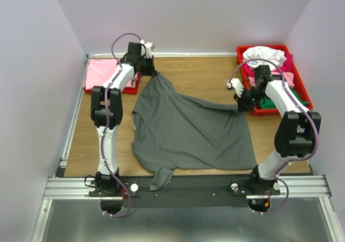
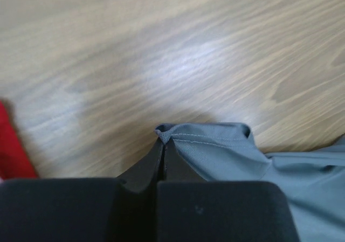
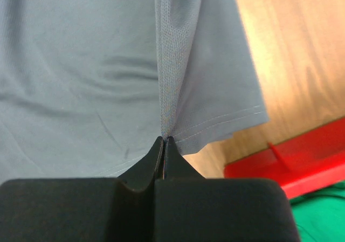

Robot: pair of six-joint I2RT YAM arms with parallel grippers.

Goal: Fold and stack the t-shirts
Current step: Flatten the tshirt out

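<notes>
Between the tips of the left end effector (image 1: pixel 153 71) sits a bunched corner of the dark grey t-shirt (image 1: pixel 188 131). From where I stand the jaws are clenched tight on that hem, with the cloth drawn up into a narrow peak towards them. Just below that end effector, its wrist view shows bare wooden desk (image 2: pixel 161 48), and the stitched hem edge folds over right at the fingertips.

The right end effector (image 1: pixel 240 106) is likewise clamped on the same shirt, gripping its edge on the opposite side. A taut ridge of fabric runs away from the closed tips across the cloth. The rest of the shirt lies spread on the desk between the two end effectors and nearer the arm bases than both. One sleeve hangs over the near edge onto the black rail.

Beside the left end effector, on its outer side, is a red tray (image 1: pixel 132 87) holding a folded pink t-shirt (image 1: pixel 102 72). Just outside the right end effector is a second red tray (image 1: pixel 265 111), touching nothing it holds. That tray is heaped with loose shirts: a white t-shirt (image 1: pixel 264 53) on top, magenta cloth under it and a green t-shirt (image 1: pixel 302 98) at its near corner.
</notes>
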